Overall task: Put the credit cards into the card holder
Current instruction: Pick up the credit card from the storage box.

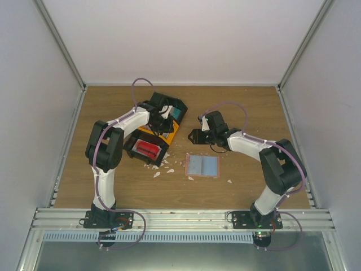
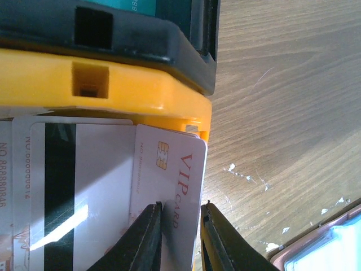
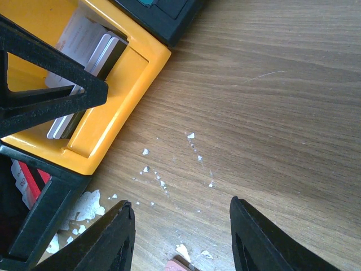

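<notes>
A white credit card marked VIP (image 2: 175, 169) stands in the yellow compartment of a black-and-orange tray (image 1: 171, 135), next to a white card with a black stripe (image 2: 84, 186). My left gripper (image 2: 181, 212) reaches into that compartment with its jaws narrowly apart on either side of the VIP card. One finger touches the card's face, the other stands just off its edge. Red cards (image 1: 148, 149) lie in another compartment. The card holder (image 1: 202, 165) lies open on the table, light blue inside. My right gripper (image 3: 181, 210) hovers open beyond the holder's far edge (image 3: 180, 264), holding nothing.
White paper scraps (image 1: 161, 168) litter the wood between the tray and the holder, and more lie under my right gripper (image 3: 152, 169). The tray's yellow rim (image 2: 141, 90) and black wall (image 2: 141, 39) stand close ahead of my left fingers. The left arm's finger (image 3: 51, 90) crosses the right wrist view.
</notes>
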You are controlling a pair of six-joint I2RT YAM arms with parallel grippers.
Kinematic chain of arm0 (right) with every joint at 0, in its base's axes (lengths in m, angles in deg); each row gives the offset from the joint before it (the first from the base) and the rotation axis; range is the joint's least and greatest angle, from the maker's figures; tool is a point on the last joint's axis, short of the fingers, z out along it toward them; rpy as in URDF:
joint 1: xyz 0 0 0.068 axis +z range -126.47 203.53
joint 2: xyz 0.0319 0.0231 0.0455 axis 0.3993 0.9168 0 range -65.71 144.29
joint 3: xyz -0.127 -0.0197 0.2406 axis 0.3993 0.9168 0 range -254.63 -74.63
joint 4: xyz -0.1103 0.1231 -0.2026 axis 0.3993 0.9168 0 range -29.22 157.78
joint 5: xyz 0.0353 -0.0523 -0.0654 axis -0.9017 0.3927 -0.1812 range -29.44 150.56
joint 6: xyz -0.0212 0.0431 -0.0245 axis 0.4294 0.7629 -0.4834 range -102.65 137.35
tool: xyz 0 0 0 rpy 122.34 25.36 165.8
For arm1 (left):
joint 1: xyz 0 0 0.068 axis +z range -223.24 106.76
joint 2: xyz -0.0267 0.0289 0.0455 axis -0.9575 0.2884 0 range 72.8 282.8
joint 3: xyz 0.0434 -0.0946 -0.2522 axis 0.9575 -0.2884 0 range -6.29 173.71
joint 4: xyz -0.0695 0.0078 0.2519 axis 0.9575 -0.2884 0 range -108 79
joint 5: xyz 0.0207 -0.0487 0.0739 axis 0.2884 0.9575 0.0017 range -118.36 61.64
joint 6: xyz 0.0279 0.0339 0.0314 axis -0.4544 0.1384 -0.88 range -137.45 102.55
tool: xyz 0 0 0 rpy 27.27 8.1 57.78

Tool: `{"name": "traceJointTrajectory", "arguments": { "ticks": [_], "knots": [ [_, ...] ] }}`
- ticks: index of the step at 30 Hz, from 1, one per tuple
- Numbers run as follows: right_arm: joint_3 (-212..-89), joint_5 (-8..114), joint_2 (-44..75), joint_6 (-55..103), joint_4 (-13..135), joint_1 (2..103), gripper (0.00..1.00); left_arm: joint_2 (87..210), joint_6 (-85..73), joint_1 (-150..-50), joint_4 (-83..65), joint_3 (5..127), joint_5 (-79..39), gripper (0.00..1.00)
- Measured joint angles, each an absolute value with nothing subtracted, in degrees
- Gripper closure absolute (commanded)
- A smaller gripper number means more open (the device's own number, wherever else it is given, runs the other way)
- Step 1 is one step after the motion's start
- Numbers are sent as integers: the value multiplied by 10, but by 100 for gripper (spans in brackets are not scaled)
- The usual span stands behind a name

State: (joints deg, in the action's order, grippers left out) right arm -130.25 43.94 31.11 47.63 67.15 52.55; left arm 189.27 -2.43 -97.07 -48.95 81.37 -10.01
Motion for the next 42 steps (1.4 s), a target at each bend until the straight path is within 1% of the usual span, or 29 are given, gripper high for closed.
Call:
{"name": "traceJointTrajectory", "arguments": {
  "ticks": [10, 18, 26, 29, 38, 42],
  "knots": [
    [-1302, 440, 311, 476, 672, 525, 52, 1890, -23, -969, -490, 812, -89, 78],
    [-1302, 440, 311, 476, 672, 525, 52, 1870, -20, -969, -490, 806, -86, 85],
    [-1302, 440, 311, 476, 672, 526, 52, 1862, -17, -965, -490, 801, -96, 97],
    [-1302, 440, 311, 476, 672, 526, 52, 1854, -16, -963, -490, 796, -106, 100],
    [-1306, 442, 311, 476, 674, 526, 51, 1802, -5, -963, -491, 785, -136, 100],
    [-1309, 449, 302, 476, 674, 526, 48, 1754, 7, -963, -477, 761, -172, 100]
  ]
}}
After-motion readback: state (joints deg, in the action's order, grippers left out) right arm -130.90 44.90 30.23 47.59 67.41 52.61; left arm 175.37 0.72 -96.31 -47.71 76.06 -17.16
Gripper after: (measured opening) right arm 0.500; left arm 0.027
